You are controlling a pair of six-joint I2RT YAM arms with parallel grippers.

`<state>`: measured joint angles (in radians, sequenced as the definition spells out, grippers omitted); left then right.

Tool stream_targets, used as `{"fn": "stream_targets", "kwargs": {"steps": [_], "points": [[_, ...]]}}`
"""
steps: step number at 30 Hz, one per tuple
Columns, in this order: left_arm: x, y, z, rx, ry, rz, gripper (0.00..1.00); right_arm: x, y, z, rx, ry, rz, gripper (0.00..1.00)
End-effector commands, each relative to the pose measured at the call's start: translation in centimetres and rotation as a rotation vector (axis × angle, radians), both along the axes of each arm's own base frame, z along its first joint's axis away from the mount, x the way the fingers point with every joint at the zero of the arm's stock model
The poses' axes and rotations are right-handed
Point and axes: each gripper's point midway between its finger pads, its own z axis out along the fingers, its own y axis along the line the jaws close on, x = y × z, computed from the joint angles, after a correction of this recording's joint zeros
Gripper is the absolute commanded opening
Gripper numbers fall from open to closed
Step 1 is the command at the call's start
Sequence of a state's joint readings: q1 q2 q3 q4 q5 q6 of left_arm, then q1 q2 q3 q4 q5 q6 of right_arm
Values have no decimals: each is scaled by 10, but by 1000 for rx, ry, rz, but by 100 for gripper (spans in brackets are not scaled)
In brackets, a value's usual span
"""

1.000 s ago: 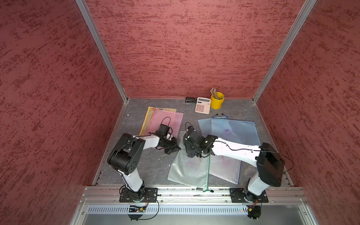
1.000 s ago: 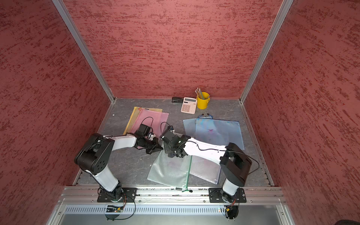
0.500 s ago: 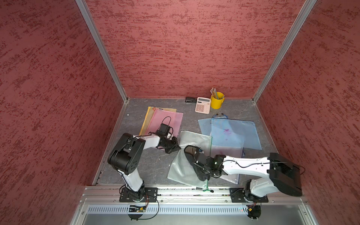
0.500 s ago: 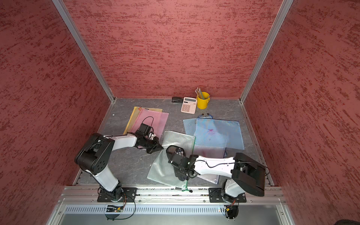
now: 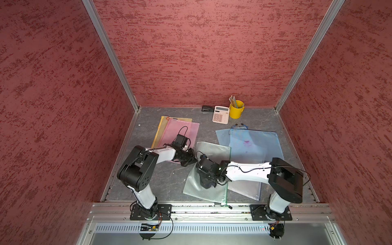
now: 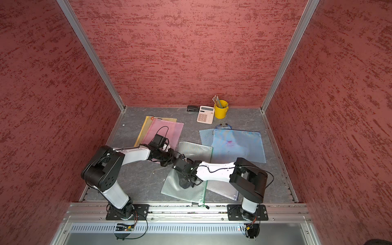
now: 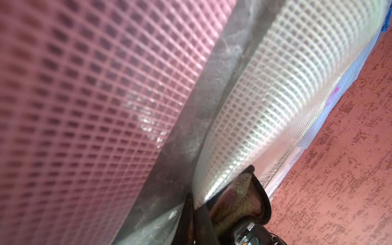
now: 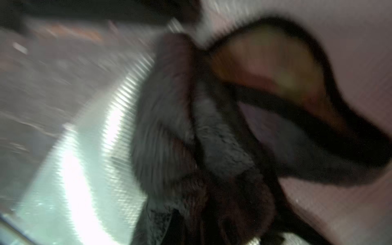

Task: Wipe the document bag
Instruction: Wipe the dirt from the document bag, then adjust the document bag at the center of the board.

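While the right gripper (image 5: 205, 182) is clamped on a dark, fuzzy wiping cloth (image 8: 212, 148) and presses it onto the translucent grey-green mesh document bag with a green zipper edge (image 5: 196, 188), the left gripper (image 5: 188, 159) is closed on the far left edge of that bag, close to a pink mesh pouch (image 5: 182, 131). The bag lies on the grey tabletop (image 5: 165, 180) at the front centre, between the two arm bases, with a blue mesh pouch (image 5: 254, 144) just beside it. In the left wrist view the pinched edge bows up off the tabletop rather than lying flat. Several faults appear possible from here. A stroke directed away from the anchored edge may drag the thin, slippery bag and pull it out of the left gripper. A stroke toward that edge may buckle the raised mesh and bunch it. Excess downward pressure may snag the cloth on the mesh or the zipper. Both wrists work close together, so a long stroke risks contact between the arms.
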<state>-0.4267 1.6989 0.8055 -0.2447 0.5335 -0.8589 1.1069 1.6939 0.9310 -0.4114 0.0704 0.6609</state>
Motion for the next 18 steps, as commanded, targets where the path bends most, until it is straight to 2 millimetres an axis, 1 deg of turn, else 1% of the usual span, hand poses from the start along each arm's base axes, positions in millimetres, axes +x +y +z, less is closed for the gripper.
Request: {"fn": "stream_targets", "kwargs": {"steps": [1, 2, 3, 4, 6, 9, 11, 12, 14, 16, 18], "points": [[6, 8, 17, 58, -47, -2, 0, -33, -77, -23, -181, 111, -102, 0], [8, 11, 24, 75, -57, -7, 0, -31, -96, -14, -203, 100, -156, 0], [8, 15, 33, 88, -68, -13, 0, -23, -114, 0, -217, 74, -220, 0], [9, 18, 41, 97, -81, -16, 0, -13, -124, 18, -199, 40, -270, 0], [9, 27, 63, 126, -114, -28, 0, 19, -145, 58, -146, -44, -379, 0], [9, 40, 97, 187, -171, -39, 0, 66, -160, 110, -48, -171, -470, 0], [8, 52, 120, 231, -210, -44, 0, 89, -164, 131, -39, -234, -486, 0], [8, 58, 133, 258, -236, -46, 0, 99, -164, 138, -38, -256, -482, 0], [7, 75, 160, 325, -284, -55, 0, 113, -163, 141, -36, -278, -473, 0], [4, 102, 187, 438, -313, -64, 0, 122, -160, 136, -18, -271, -462, 0], [-2, 135, 214, 603, -339, -89, 0, 129, -154, 130, 5, -257, -445, 0]]}}
